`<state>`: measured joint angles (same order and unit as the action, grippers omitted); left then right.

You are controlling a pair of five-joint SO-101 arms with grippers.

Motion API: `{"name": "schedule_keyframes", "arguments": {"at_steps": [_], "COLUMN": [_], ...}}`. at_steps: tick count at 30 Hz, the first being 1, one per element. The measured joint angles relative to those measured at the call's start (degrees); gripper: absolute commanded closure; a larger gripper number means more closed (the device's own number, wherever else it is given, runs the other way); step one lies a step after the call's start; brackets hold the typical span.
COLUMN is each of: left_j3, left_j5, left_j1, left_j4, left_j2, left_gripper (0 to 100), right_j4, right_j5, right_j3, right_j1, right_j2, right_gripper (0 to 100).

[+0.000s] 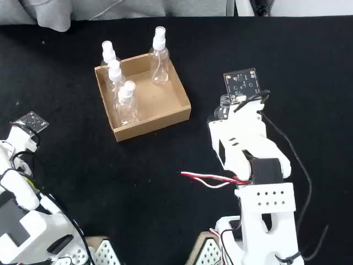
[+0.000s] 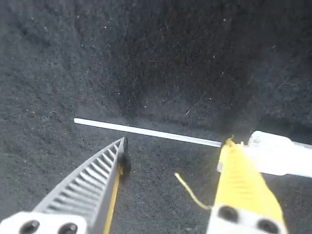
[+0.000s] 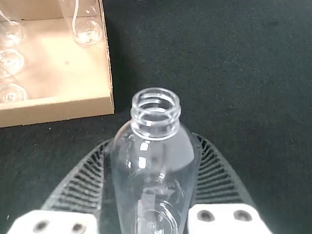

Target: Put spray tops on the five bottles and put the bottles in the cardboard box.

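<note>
Four capped bottles (image 1: 127,105) already standing in the cardboard box (image 1: 154,126), far and left of centre. Just right of the box, clamped between the closed jaws of the right gripper (image 3: 152,141): the fifth bottle (image 3: 155,165), neck bare and pointing up (whether resting on the table or lifted clear, hard to tell). At the near left, flat on the black table (image 2: 146,58): the last spray top (image 2: 280,153), its thin dip tube (image 2: 146,131) stretched out sideways. Straddling that tube, wide open and gripping nothing: the left gripper (image 2: 175,144), one fingertip close by the white head.

Step in hand, by the look of it: picking up that top. Shift toward the head and close on the solid white body, not on the tube, likely too thin and springy to hold true. Grip so as to leave the tube hanging free and straight. Then carry across to the right, line the tube's end over the open neck, thread down slowly, and seat the collar squarely before any twisting. Meanwhile hold the right jaws firm and the bottle upright; no tilting, for fear of a missed tube.
</note>
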<state>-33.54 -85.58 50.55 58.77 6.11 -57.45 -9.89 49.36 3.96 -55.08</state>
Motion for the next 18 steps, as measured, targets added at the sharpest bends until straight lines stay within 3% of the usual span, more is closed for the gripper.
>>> {"name": "schedule_keyframes", "arguments": {"at_steps": [9, 18], "left_j3": [0.0, 2.2], "left_j5": [2.2, 21.54], "left_j1": [0.0, -2.11], "left_j4": [0.0, 0.0], "left_j2": [0.0, 0.0], "left_gripper": [72, 72], "right_j4": [0.0, 0.0], "right_j5": [0.0, 0.0], "right_j3": [0.0, 0.0], "right_j1": [0.0, 0.0], "right_j2": [0.0, 0.0], "right_gripper": [90.0, 90.0]}}
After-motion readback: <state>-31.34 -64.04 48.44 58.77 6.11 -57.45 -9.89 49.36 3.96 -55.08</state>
